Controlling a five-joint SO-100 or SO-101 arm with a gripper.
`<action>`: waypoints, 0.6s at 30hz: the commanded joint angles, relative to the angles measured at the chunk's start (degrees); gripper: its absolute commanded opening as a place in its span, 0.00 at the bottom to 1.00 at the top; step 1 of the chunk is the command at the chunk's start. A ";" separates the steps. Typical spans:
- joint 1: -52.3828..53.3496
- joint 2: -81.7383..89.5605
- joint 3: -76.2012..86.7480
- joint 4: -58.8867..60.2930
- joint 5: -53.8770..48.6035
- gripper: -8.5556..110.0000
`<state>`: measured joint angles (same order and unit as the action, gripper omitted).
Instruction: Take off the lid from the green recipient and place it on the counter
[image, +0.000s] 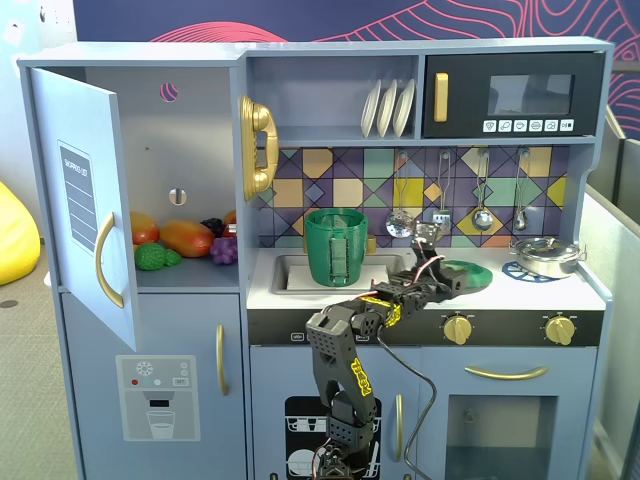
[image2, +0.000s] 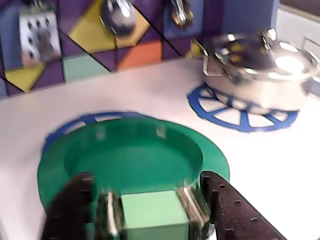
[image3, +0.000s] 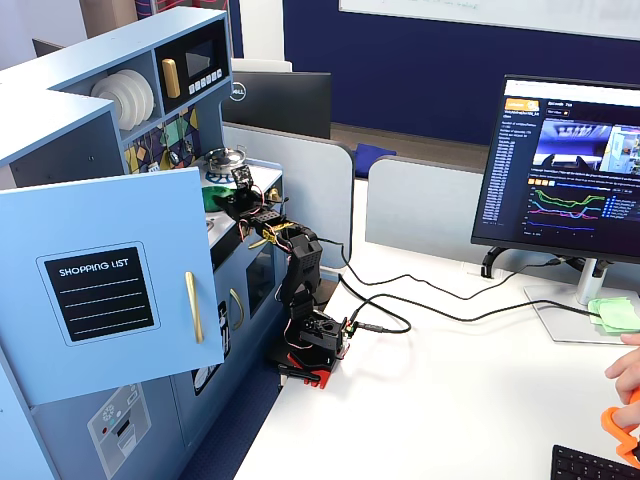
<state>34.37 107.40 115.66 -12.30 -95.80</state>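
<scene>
Nearest in the wrist view, tool (image2: 150, 210) pinching the pale green block handle of the lid (image2: 130, 160), one dark finger (image2: 70, 210) on each side with metal pads against the block. Lid flat on the white worktop (image2: 150, 95), right side up with its shallow hollow facing up, covering a blue printed burner ring (image2: 80, 122). Beyond it to the right, silver pan (image2: 260, 70) on the second blue ring, apart from the lid. Farther back, tiled backsplash with hanging utensils (image2: 117, 15). In a fixed view from the front, arm (image: 345, 350) rising from below in front of the toy kitchen, elbow bent, forearm reaching up and right over the worktop edge to the lid (image: 465, 275). Left of that, green recipient (image: 335, 245) upright in the sink recess, open at the top, ribbed strap facing forward, well apart from the lid. In the side fixed view, arm (image3: 300, 270) folded and leaning toward the kitchen.
</scene>
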 joint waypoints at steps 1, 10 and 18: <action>-0.62 0.79 -0.88 -2.37 1.58 0.31; 0.00 19.69 -1.49 18.46 2.11 0.32; -3.78 42.10 1.23 67.15 -2.37 0.32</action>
<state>33.40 139.92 115.49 37.79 -92.64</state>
